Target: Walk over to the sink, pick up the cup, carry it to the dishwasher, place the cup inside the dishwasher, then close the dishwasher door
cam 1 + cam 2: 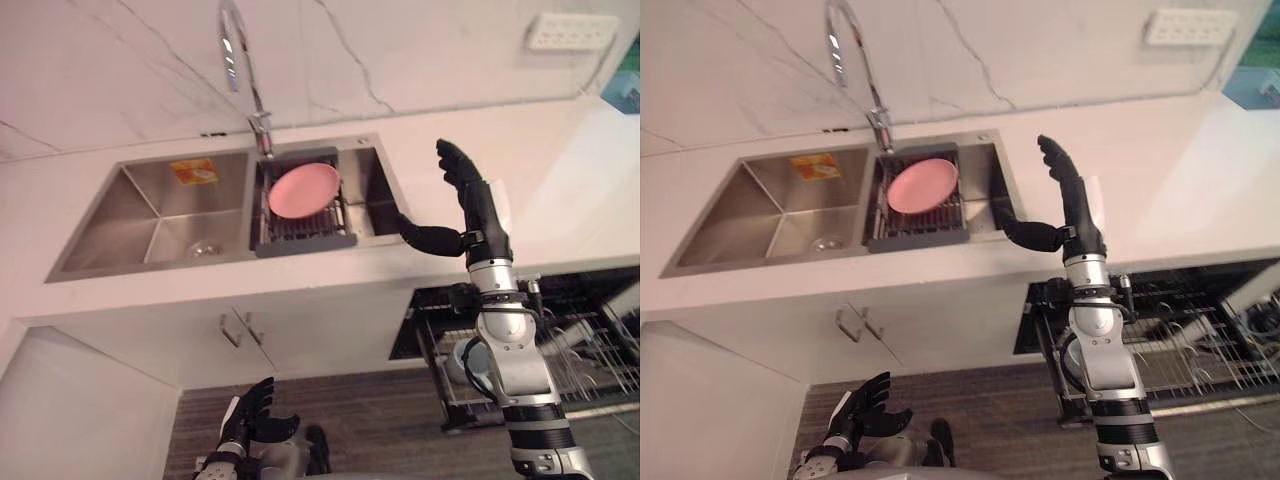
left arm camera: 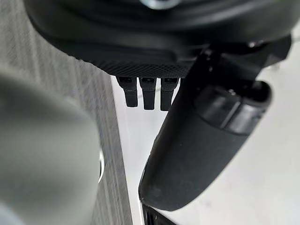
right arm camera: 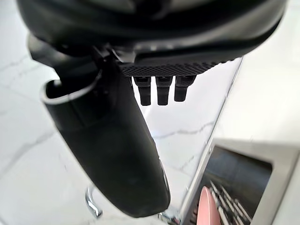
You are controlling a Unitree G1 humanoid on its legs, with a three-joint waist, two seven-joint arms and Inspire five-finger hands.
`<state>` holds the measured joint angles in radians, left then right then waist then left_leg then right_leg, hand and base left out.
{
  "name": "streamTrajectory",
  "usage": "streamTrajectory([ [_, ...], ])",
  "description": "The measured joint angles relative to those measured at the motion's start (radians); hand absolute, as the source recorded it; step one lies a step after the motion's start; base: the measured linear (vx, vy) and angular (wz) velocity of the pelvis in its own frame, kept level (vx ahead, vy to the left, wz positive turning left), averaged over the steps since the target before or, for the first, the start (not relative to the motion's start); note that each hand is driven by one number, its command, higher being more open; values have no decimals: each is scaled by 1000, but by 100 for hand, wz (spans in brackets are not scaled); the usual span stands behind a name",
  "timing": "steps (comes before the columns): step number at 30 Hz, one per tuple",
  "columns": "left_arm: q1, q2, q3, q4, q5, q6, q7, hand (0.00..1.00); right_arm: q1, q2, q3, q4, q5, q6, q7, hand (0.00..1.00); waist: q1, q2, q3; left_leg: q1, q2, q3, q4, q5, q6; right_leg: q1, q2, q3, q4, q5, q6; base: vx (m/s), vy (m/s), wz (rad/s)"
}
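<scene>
My right hand [image 1: 470,195] is raised over the white counter just right of the sink [image 1: 150,215]. It is open, fingers straight up and thumb [image 3: 117,150] pointing toward the sink, holding nothing. A pale translucent shape [image 1: 505,208] shows right behind that hand; I cannot tell what it is. A pink plate [image 1: 303,189] leans in the dark drying rack [image 1: 305,240] in the sink's right basin. The dishwasher [image 1: 590,350] under the counter at the lower right stands open with its wire rack pulled out. My left hand [image 1: 250,412] hangs low above the floor, relaxed and empty.
A tall chrome faucet [image 1: 240,60] rises behind the sink. White cabinet doors with handles [image 1: 240,330] sit below the sink. A wall socket [image 1: 565,30] is at the upper right. The left basin has a drain [image 1: 203,248] in it. Grey wood floor lies in front.
</scene>
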<state>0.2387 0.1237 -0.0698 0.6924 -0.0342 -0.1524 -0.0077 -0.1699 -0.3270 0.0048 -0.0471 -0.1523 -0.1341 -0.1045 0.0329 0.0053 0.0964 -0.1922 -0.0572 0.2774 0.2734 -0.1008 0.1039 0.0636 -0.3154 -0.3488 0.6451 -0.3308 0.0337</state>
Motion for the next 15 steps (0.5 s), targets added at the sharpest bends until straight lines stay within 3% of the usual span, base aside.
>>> streamTrajectory([
  [2, -26, 19, 8, 45, 3, 2, 12, 90, -1, -40, 15, 10, -8, 0, 16, 90, -23, -20, 12, 21, -17, -65, -37, 8, -12, -114, 88, 222, 15, -41, 29, 139, 48, 82],
  [5, -41, 30, 25, 83, 5, 2, 21, 90, -1, -106, 18, 34, -7, 1, 26, 90, -47, -34, 9, 39, -39, -145, -58, 29, -34, -190, 180, 399, -120, -28, 51, 157, -19, 90],
  [6, -41, 36, 25, 88, 5, 2, 21, 90, -1, -116, 17, 34, -7, 1, 27, 90, -49, -45, 8, 38, -52, -160, -55, 30, -32, -196, 175, 407, -167, 3, 47, 164, -65, 100],
  [7, -57, 41, 26, 109, 13, 3, 27, 90, -3, -135, 17, 41, -8, -2, 29, 90, -55, -51, 7, 33, -66, -188, -43, 31, -30, -202, 162, 400, -192, 46, 65, 178, -101, 61],
  [11, -41, 41, 68, 111, 17, -2, 32, 90, -6, -149, 18, 59, -8, -1, 57, 90, -38, -39, -2, 12, -22, -221, -64, 41, -44, -164, 210, 365, -322, 96, 39, 170, -118, 19],
  [15, -45, 40, 82, 137, 25, -2, 31, 90, -5, -186, 24, 124, -9, -1, 102, 90, -46, -37, -2, 42, -19, -250, -82, 57, -46, -79, 218, 335, -424, 123, 35, 131, -77, 16],
])
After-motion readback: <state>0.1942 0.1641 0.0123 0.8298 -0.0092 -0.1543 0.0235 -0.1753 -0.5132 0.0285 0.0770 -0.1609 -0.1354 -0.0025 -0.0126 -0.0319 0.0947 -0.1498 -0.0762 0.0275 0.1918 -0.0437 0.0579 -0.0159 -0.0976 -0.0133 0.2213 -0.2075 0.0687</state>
